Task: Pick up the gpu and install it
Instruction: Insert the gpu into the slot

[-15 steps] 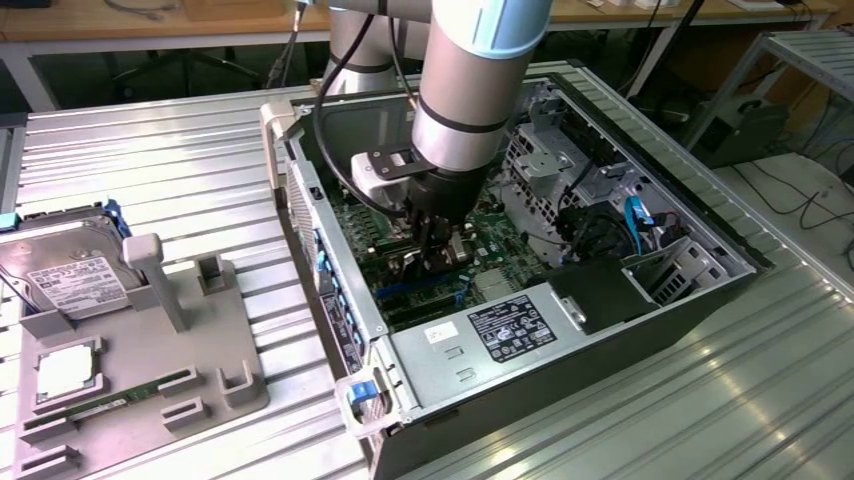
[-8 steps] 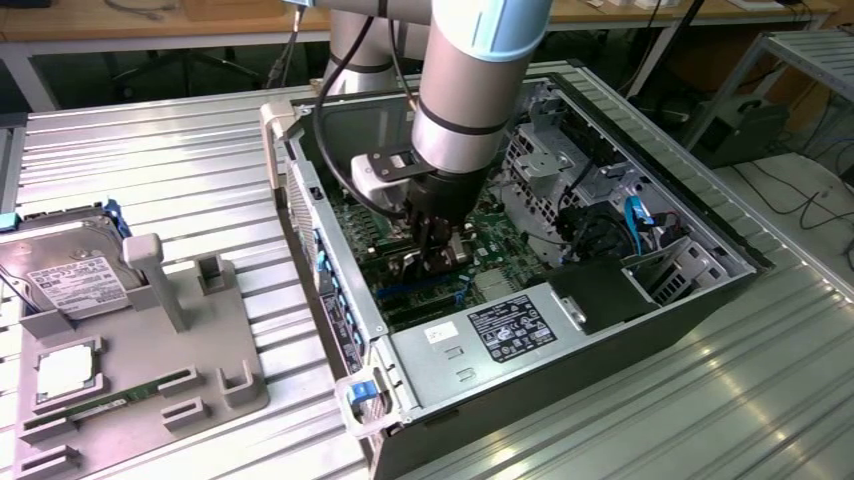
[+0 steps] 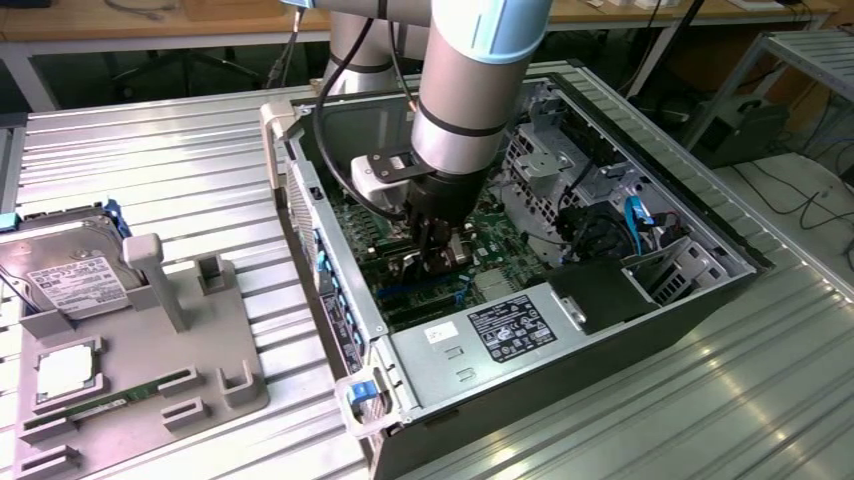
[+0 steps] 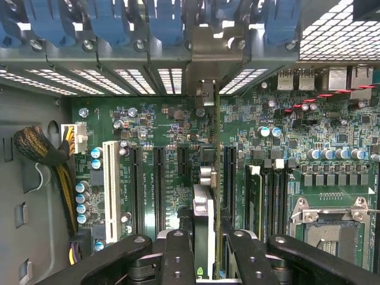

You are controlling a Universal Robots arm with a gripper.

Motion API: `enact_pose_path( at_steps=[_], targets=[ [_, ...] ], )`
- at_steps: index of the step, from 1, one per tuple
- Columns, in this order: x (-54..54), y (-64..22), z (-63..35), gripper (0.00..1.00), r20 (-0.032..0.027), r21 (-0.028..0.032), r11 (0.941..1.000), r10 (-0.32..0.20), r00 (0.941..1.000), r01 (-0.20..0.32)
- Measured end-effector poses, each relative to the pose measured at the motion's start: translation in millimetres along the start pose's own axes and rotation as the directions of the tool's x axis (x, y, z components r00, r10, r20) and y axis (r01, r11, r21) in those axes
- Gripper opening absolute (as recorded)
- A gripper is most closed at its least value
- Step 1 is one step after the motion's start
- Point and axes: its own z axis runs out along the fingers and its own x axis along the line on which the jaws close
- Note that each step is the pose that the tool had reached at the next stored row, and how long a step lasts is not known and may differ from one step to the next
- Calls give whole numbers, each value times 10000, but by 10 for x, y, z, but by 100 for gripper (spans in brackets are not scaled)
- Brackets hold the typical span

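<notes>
At the exterior view's left, fixture tray: grey, lying flat on the ribbed metal desk.
Hard drive: silver with a white label, propped in the tray's upper left corner.
Square chip: silver, seated in the tray just below the hard drive.
RAM stick: narrow and green, lying along the tray's lower part.
Computer case: on its side, open face up, from the middle to the right of the exterior view, with the green motherboard exposed.
Arm: reaches down from the top centre into the case.
Gripper: low inside the case, close above the motherboard.
Jaws: narrow, clamped on the gpu, with one black finger on each side of it.
gpu: held upright and seen edge-on in the wrist view, standing among the long expansion slots. Its silver bracket meets the case's rear slot wall under the blue clips. Whether its lower edge is seated cannot be told.
Power supply: labelled box at the case's lower centre in the exterior view.
Blue cable: right of the arm, deep in the case.
</notes>
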Motion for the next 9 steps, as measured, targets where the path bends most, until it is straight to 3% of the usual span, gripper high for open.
enact_pose_path(
  at_steps=[9],
  targets=[
    [0, 0, 0, 27, 1, 1, 10000, 0, 10000, 0]
  ],
)
